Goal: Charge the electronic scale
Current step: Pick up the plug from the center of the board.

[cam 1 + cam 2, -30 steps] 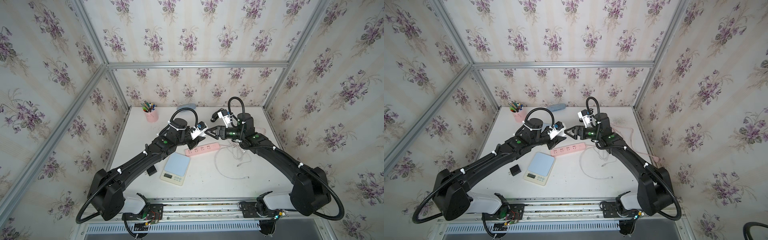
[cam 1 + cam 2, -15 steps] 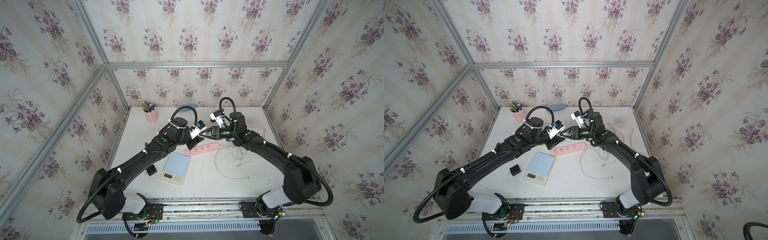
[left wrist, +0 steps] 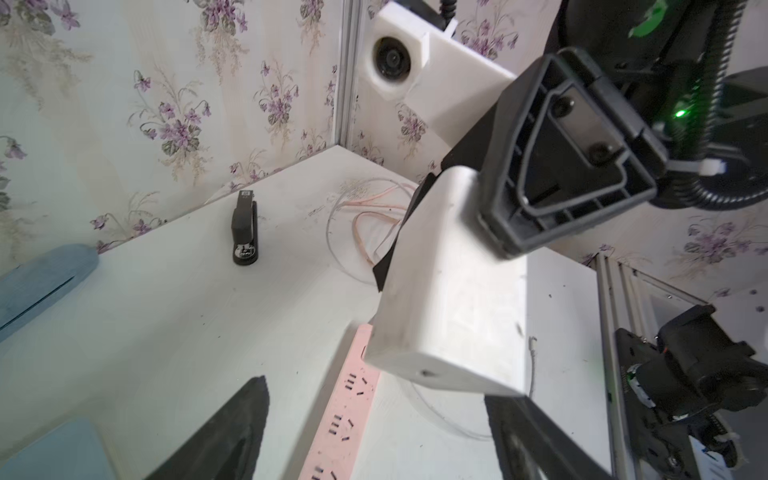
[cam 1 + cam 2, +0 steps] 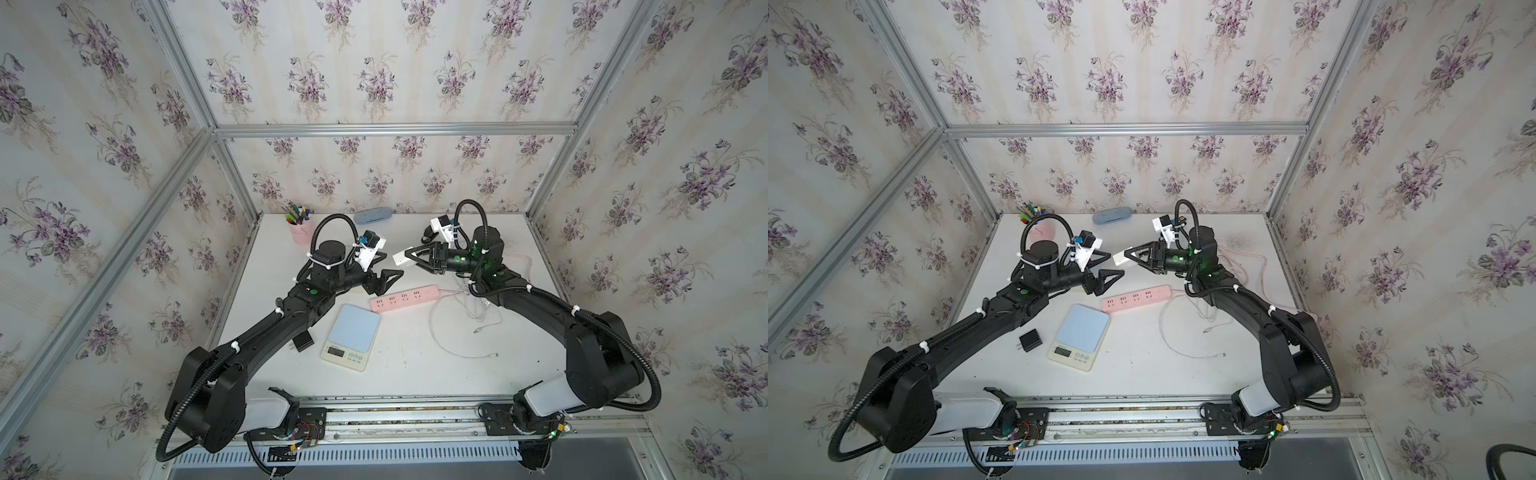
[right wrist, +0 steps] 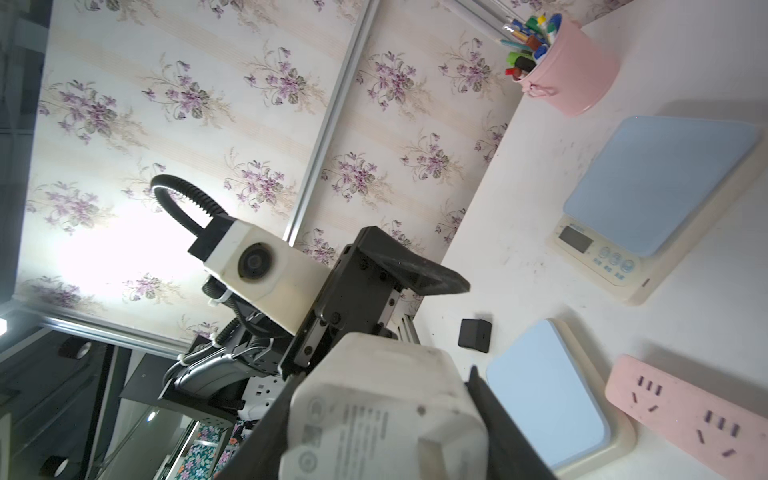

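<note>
White rectangular plastic charger adapter (image 4: pixel 400 259) handed over: now clamped in the right gripper (image 4: pixel 412 258), released by the wide-parted left gripper (image 4: pixel 390 267); insertion into the long pink power strip (image 4: pixel 405 298) is enabled.

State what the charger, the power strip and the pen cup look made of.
Charger: likely matte white plastic; moulded rounded corners, printed grey text, scuffs.
Power strip: pink plastic; smooth satin face with moulded socket slots.
Pen cup: pink, smooth, slight sheen; painted metal or plastic, cannot tell.
</note>
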Robot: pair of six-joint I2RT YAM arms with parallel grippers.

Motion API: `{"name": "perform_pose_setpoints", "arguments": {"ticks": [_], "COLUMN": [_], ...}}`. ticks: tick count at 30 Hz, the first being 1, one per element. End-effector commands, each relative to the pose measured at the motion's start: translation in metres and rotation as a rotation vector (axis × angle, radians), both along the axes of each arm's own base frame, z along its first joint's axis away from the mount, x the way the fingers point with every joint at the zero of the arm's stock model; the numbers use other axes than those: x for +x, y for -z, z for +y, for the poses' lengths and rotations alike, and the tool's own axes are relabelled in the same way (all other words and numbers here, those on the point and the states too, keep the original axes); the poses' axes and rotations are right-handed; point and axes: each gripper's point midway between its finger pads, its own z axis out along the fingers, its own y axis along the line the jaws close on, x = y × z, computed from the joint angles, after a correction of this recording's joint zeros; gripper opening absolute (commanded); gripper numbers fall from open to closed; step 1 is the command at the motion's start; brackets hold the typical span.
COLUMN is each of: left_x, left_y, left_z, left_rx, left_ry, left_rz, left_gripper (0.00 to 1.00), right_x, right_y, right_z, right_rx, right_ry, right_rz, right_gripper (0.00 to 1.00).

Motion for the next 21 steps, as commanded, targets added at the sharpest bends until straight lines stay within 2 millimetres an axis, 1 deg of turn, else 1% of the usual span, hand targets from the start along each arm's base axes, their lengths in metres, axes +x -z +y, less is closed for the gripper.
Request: {"name": "perform_pose_setpoints", "arguments": {"ticks": [1, 3, 5, 7, 10, 13, 14, 16, 17, 18, 19, 20, 21], "left_x": [-0.002, 0.001, 0.001, 0.0, -0.002, -0.006, -0.007, -0.007, -0.008, -0.007, -0.006, -0.005, -0.004], "left_y": [-0.036, -0.039, -0.042, -0.042, -0.044, -0.048, -0.048, -0.049, -0.05, -0.05, -0.051, -0.052, -0.054], "left_z": [-0.012, -0.014, -0.017, -0.017, -0.015, -0.013, -0.013, -0.012, -0.012, -0.012, -0.012, -0.013, -0.013], "left_rx": [-0.144, -0.172, -0.186, -0.191, -0.196, -0.198, -0.196, -0.193, -0.194, -0.197, -0.2, -0.204, -0.21], "left_ry": [0.068, 0.079, 0.091, 0.093, 0.089, 0.09, 0.09, 0.089, 0.09, 0.088, 0.084, 0.081, 0.082], "left_rz": [-0.065, -0.061, -0.06, -0.051, -0.05, -0.052, -0.048, -0.045, -0.046, -0.042, -0.038, -0.036, -0.035], "left_gripper": [0.81, 0.76, 0.69, 0.57, 0.44, 0.35, 0.33, 0.32, 0.33, 0.39, 0.48, 0.51, 0.52], "right_x": [-0.004, -0.005, -0.006, -0.006, -0.006, -0.005, -0.004, -0.004, -0.005, -0.005, -0.006, -0.007, -0.007], "right_y": [-0.026, -0.026, -0.028, -0.029, -0.026, -0.021, -0.02, -0.019, -0.019, -0.019, -0.019, -0.02, -0.02], "right_z": [-0.001, 0.0, -0.001, -0.001, 0.0, 0.0, 0.0, 0.001, 0.001, 0.001, 0.001, 0.0, 0.0], "right_rx": [0.076, 0.078, 0.083, 0.092, 0.094, 0.091, 0.09, 0.095, 0.099, 0.106, 0.113, 0.121, 0.131], "right_ry": [-0.023, -0.026, -0.03, -0.03, -0.03, -0.029, -0.027, -0.033, -0.038, -0.041, -0.041, -0.042, -0.042], "right_rz": [-0.026, -0.02, -0.018, -0.014, 0.005, 0.018, 0.026, 0.037, 0.038, 0.041, 0.045, 0.049, 0.051], "right_gripper": [0.35, 0.35, 0.35, 0.36, 0.36, 0.38, 0.38, 0.38, 0.38, 0.38, 0.37, 0.37, 0.37]}}
